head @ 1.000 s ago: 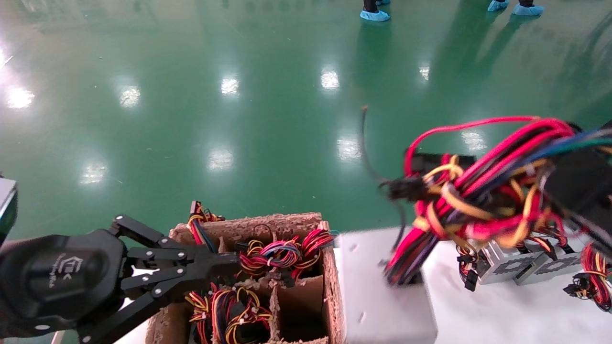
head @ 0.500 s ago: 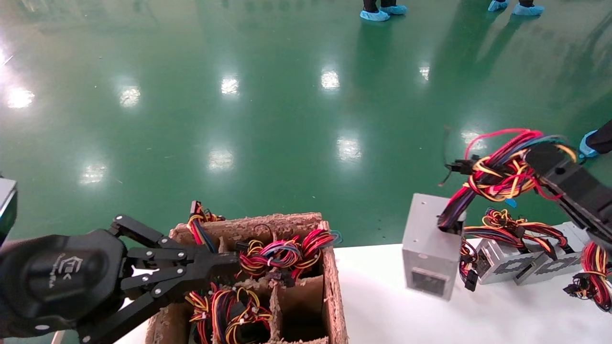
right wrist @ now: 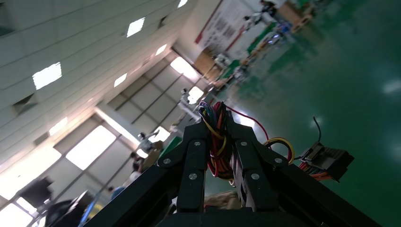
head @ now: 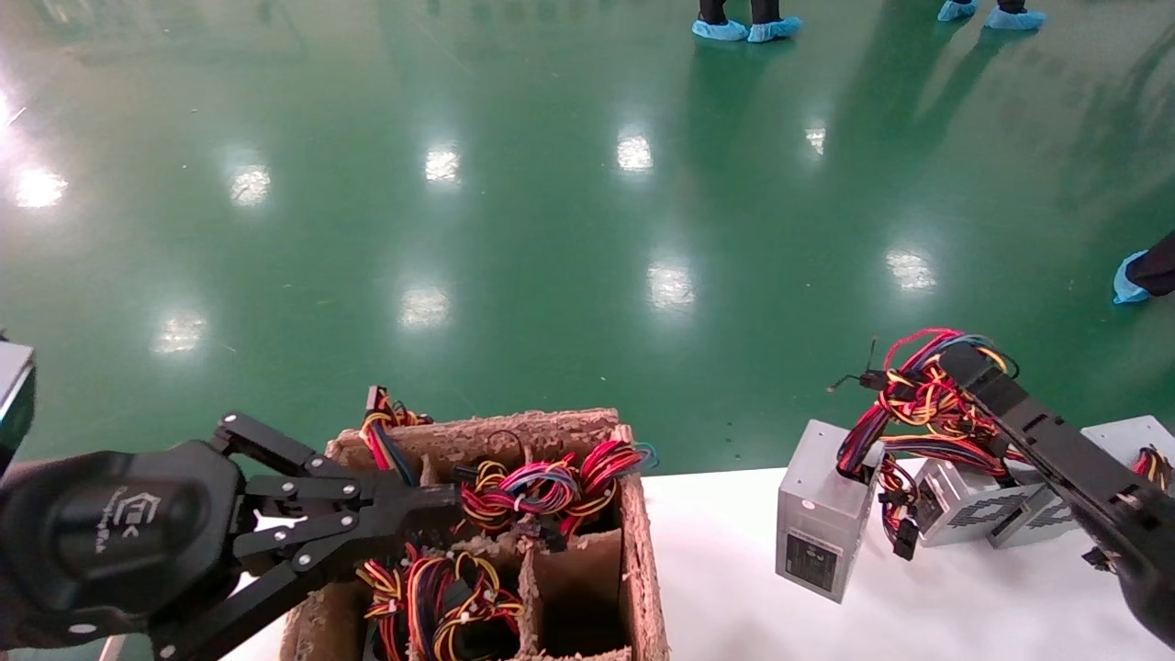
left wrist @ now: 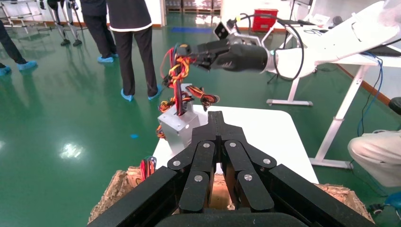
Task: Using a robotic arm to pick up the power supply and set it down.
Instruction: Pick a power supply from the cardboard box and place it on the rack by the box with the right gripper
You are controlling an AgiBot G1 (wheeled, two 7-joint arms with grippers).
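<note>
Jaws of the right gripper [head: 966, 365] are pinching the bundle of red, yellow, black and blue wires [head: 918, 404], as the right wrist view is showing, with the strands squeezed between the two black fingers [right wrist: 196, 156]. From those wires the power supply [head: 820, 514] is hanging at the far right part of the white desk [head: 716, 569], tilted, with its dark label facing forward and down. Whether its lower edge is touching the desk is not clear. Its wires are leaving the top corner and rising to the gripper above and to the right. Just beyond it, three more silver power units [head: 973, 500] are lying on the desk with their own wires around them.

Over on the left, the left gripper [head: 441, 500] is hovering above the brown pulp box [head: 633, 551], its tip near the loose wire bundles [head: 542, 487] sitting in the box's compartments. Its jaws are pressed together with nothing between them, which the left wrist view is showing plainly. One compartment near the box's right wall is showing bare cardboard. Beyond the desk, the green floor [head: 514, 229] is reflecting ceiling lights, and people in blue shoe covers [head: 744, 29] are standing at the far edge.
</note>
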